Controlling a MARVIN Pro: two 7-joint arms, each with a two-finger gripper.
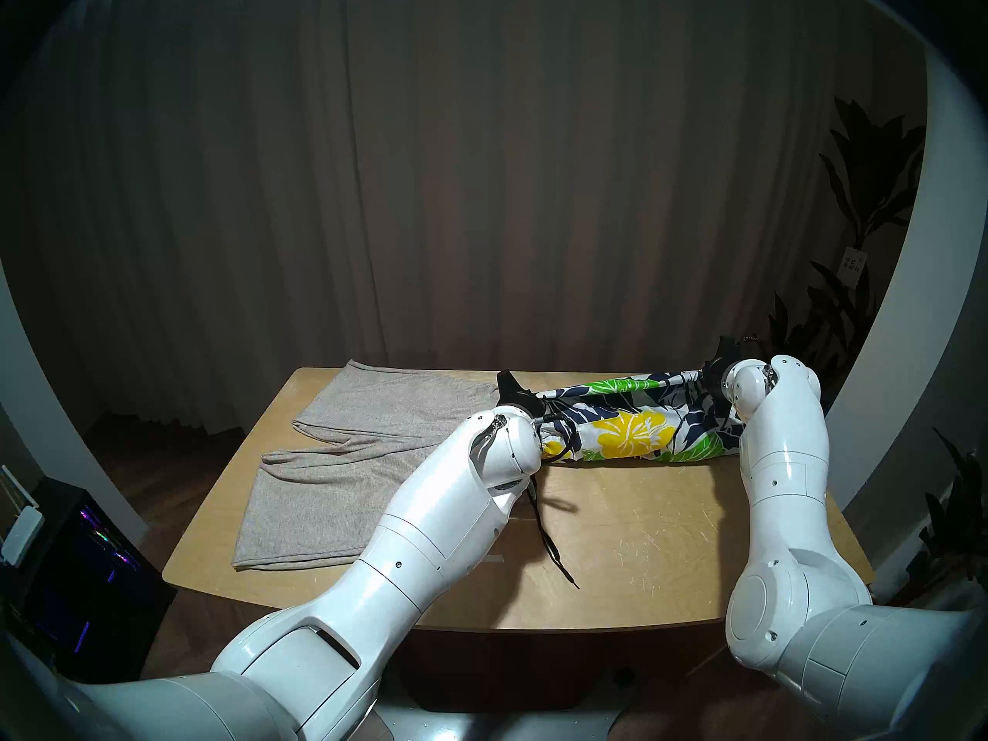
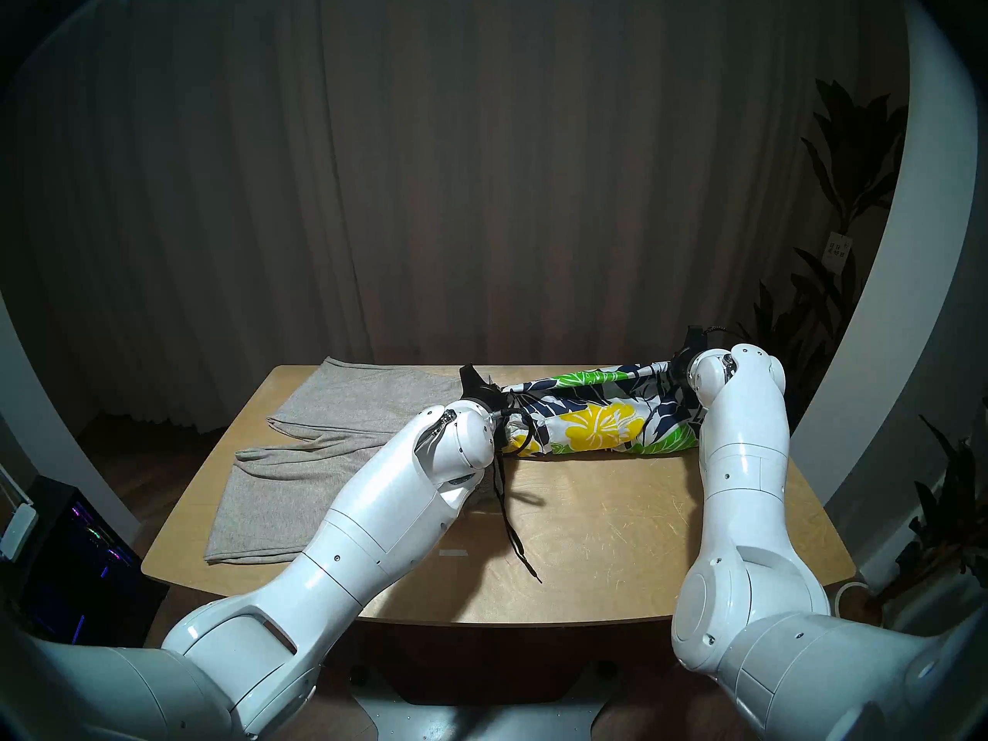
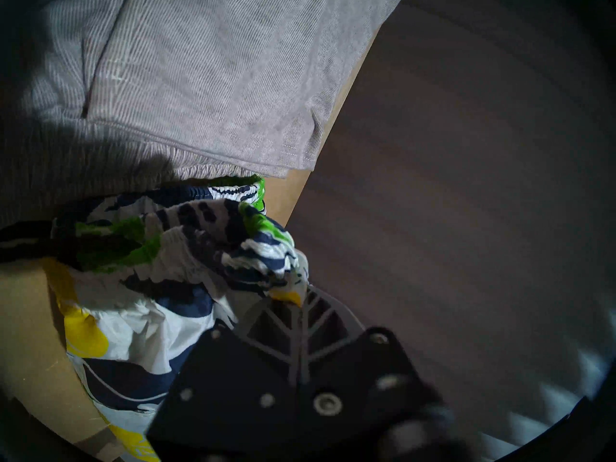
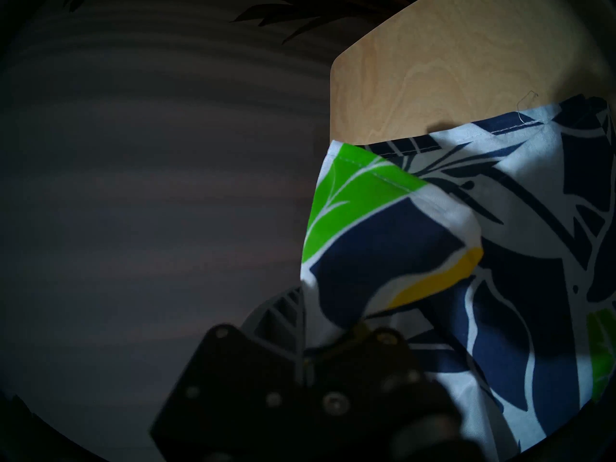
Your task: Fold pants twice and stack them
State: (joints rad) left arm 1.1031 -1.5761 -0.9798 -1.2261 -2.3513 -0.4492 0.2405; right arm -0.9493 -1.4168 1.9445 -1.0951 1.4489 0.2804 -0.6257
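Floral shorts (image 1: 631, 430) are hanging stretched between the two arms over the far right part of the tabletop (image 1: 641, 537), lower edge touching the wood. Left gripper (image 3: 300, 301) fingers are closed, pinching the gathered waistband end of the shorts; right gripper (image 4: 306, 338) fingers are closed too, pinching the hem corner at the other end. Black drawstring (image 1: 550, 542) is dangling from the waistband and trailing across the tabletop toward the near edge. Grey-beige knit pants (image 1: 342, 456) are lying flat on the left half of the tabletop, legs toward the left edge, waist end just beside the shorts; the left arm is covering their right part in the head views. No containers showing. Both wrist views are dark and blurred low down; fingertips are largely buried in cloth. Right gripper is mostly hiding behind its wrist in the head views.
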